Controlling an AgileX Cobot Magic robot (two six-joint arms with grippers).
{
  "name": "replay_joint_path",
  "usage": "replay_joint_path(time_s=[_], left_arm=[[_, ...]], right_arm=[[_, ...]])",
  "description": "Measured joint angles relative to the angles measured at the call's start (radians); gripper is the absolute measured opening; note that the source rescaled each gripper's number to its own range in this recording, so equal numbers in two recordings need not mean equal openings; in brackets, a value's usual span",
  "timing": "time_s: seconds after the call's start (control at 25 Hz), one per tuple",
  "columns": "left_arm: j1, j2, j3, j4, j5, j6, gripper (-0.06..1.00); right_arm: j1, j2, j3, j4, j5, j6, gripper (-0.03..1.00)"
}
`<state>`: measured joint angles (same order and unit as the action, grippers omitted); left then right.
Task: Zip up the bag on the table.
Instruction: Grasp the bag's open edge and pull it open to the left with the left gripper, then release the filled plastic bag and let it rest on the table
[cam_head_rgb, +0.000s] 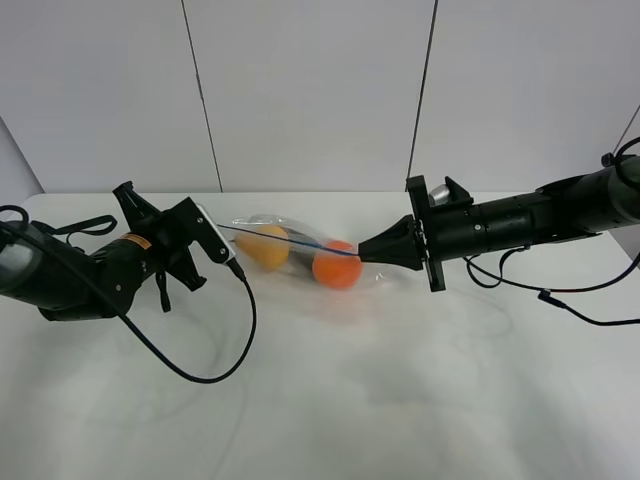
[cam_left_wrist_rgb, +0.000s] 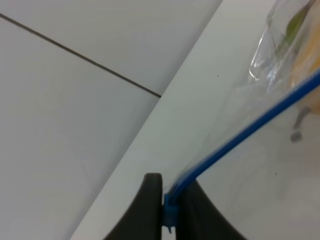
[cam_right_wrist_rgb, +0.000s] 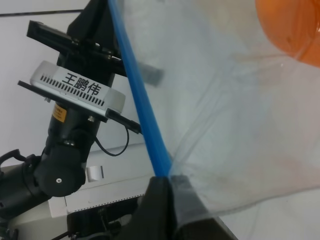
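Table (cam_head_rgb: 320, 400): plain white top that fills the lower part of the high view, with a pale panelled wall (cam_head_rgb: 310, 90) behind it at 12 o'clock.
Right arm (cam_head_rgb: 540, 220): black, reaches in from 3 o'clock and lies almost level, pointing toward 9 o'clock.
Left arm (cam_head_rgb: 80, 275): black, comes in from 9 o'clock with its wrist turned toward 3 o'clock.
Bag (cam_head_rgb: 296, 268): clear crinkly plastic, just toward 12 o'clock of the table's centre, stretched between the two grippers. Whether its underside rests on the table I cannot tell.
Cable (cam_head_rgb: 240, 330): a black loop that sags from the left wrist onto the table toward 6 o'clock.
Zipper strip (cam_head_rgb: 290, 240): a thin blue line drawn taut along the bag's upper edge, running from the 9 o'clock end down slightly to the 3 o'clock end.
Right gripper (cam_head_rgb: 362, 254): clenched on the strip's 3 o'clock end. The wrist view shows the blue strip (cam_right_wrist_rgb: 140, 100) entering between the closed fingers (cam_right_wrist_rgb: 157, 210).
Left gripper (cam_left_wrist_rgb: 170, 210): clamped on the strip's 9 o'clock end, with the blue edge (cam_left_wrist_rgb: 240, 135) pinched between its dark fingers.
Orange (cam_head_rgb: 336, 264): inside the bag, just beside the right gripper's tip.
Pear (cam_head_rgb: 263, 245): yellow, inside the bag at the orange's 9 o'clock.
Dark item (cam_head_rgb: 299, 252): between the pear and the orange, too indistinct to identify.
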<state>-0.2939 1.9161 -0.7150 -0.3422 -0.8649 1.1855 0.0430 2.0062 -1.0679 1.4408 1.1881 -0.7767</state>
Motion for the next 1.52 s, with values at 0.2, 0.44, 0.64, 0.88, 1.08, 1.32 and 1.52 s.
replay_joint_path(time_s=[0.2,0.44,0.64,0.88,1.08,1.32,1.52], left_arm=[[0.003,0.0,0.0,0.014,0.02,-0.032,0.1],[0.033,0.0,0.0,-0.029,0.023,-0.121,0.65],[0.115,0.015,0.0,-0.053,0.071,-0.22,0.85],[0.263,0.013,-0.058,-0.082,0.332,-0.491,0.87],[0.335,0.001,-0.216,-0.085,0.73,-0.569,0.88],[0.342,-0.001,-0.433,-0.069,1.283,-0.681,0.88],[0.342,-0.001,-0.57,0.156,1.643,-1.035,0.88]], right_arm=[[0.0,0.0,0.0,-0.001,0.0,0.0,0.0],[-0.001,0.0,0.0,-0.037,0.011,0.0,0.0],[0.0,0.0,0.0,-0.039,0.013,0.0,0.0],[0.0,0.0,0.0,-0.042,0.013,0.0,0.0],[0.0,0.0,0.0,-0.042,0.013,0.0,0.0],[0.0,0.0,0.0,-0.042,0.013,0.0,0.0],[0.0,0.0,0.0,-0.042,0.013,0.0,0.0]])
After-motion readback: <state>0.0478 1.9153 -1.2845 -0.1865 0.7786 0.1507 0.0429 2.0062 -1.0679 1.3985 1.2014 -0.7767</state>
